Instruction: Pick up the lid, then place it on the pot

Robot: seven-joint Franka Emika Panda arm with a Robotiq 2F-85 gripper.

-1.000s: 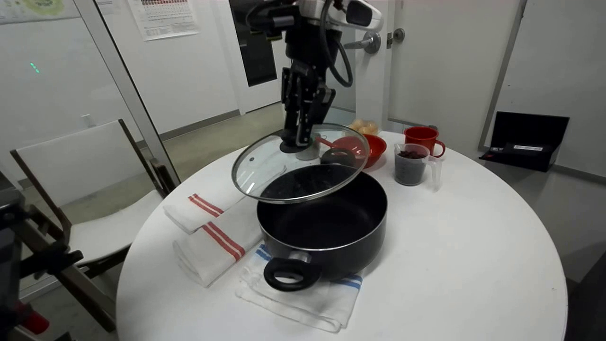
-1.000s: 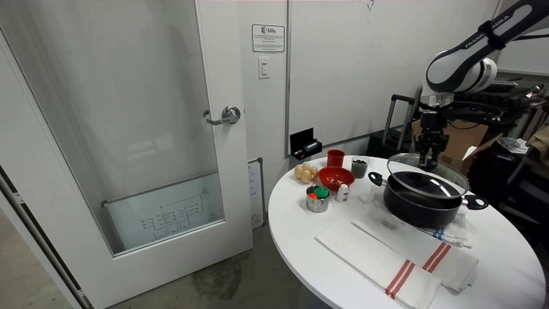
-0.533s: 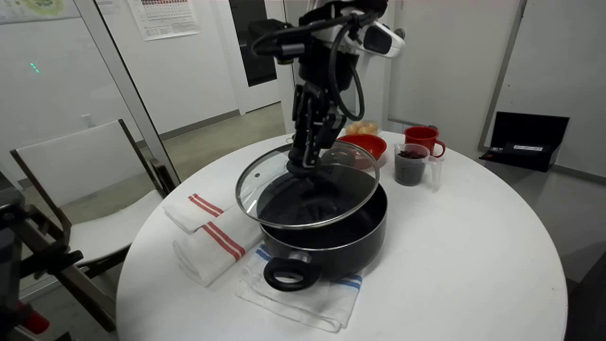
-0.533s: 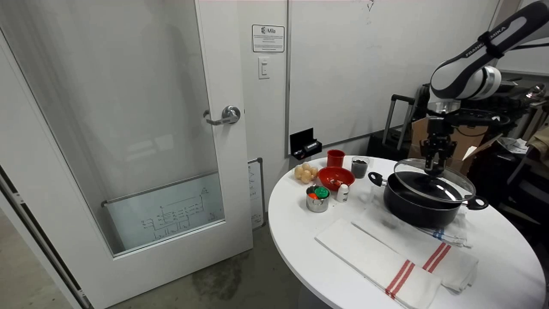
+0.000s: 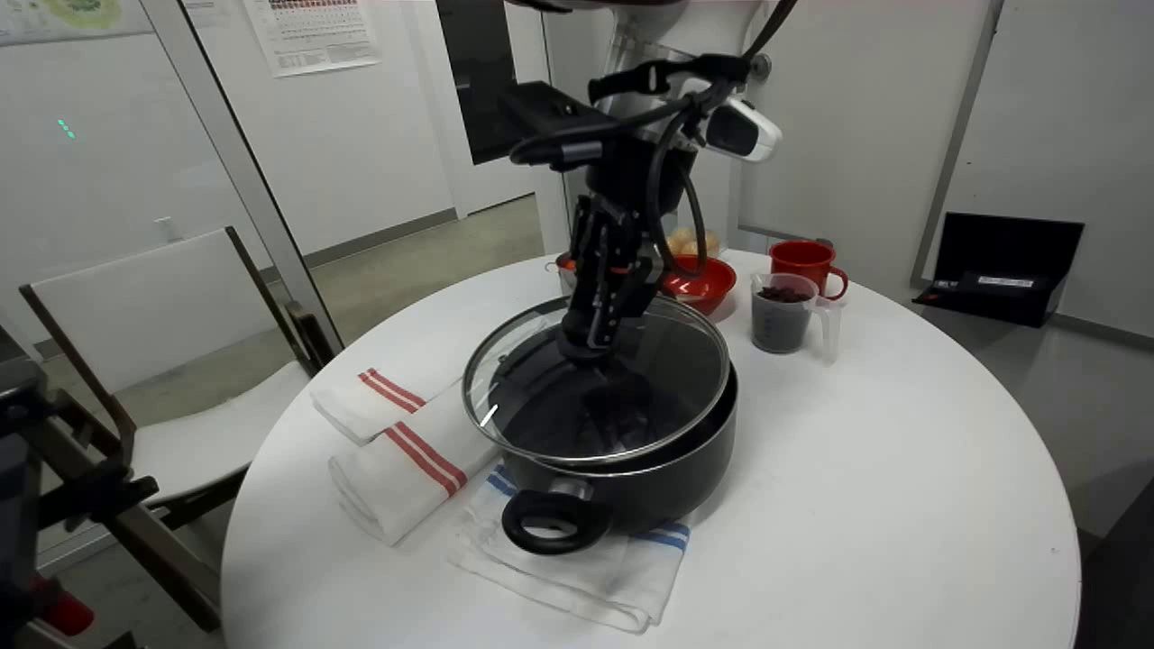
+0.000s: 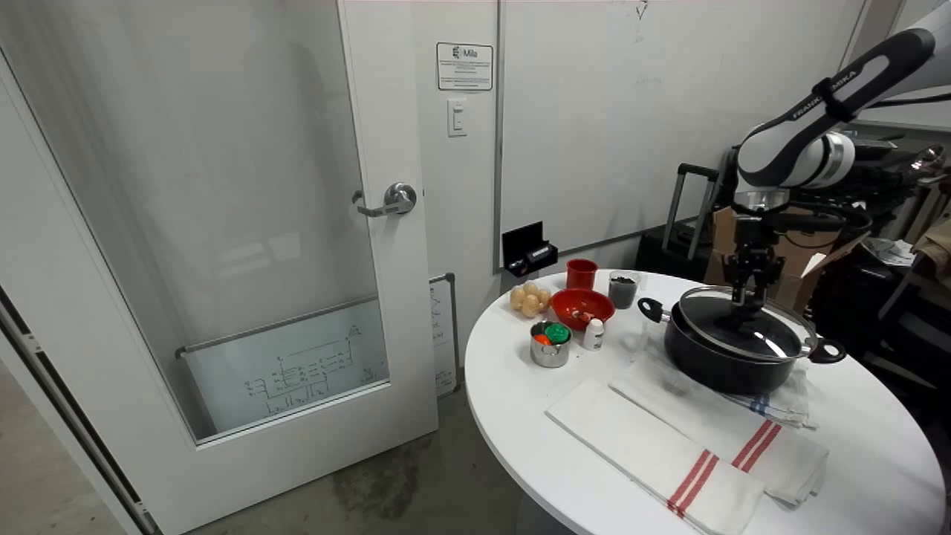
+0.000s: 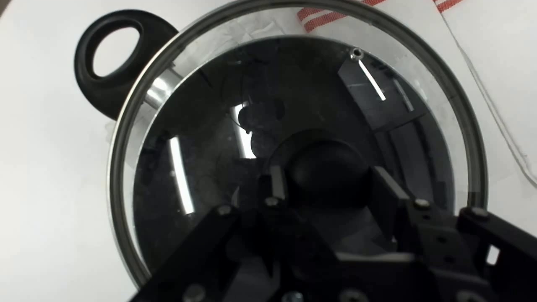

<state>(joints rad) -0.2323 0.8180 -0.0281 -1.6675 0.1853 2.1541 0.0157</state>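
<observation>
There's a chair (image 5: 171,311) at left in an exterior view, then towels (image 5: 410,464), then the gripper (image 5: 591,337) pinching the knob (image 7: 329,174) on the lid (image 5: 602,401) that's kinda tilted just over the pot (image 5: 672,491), then a bowl (image 5: 710,287), cup (image 5: 778,324) and mug (image 5: 795,257).

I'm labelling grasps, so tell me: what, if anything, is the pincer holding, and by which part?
The pincer holds the glass lid by its dark centre knob, with one jaw on each side of the knob.

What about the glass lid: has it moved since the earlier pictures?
Yes: in both exterior views, the lid has come down toward the unmoved pot.
</observation>
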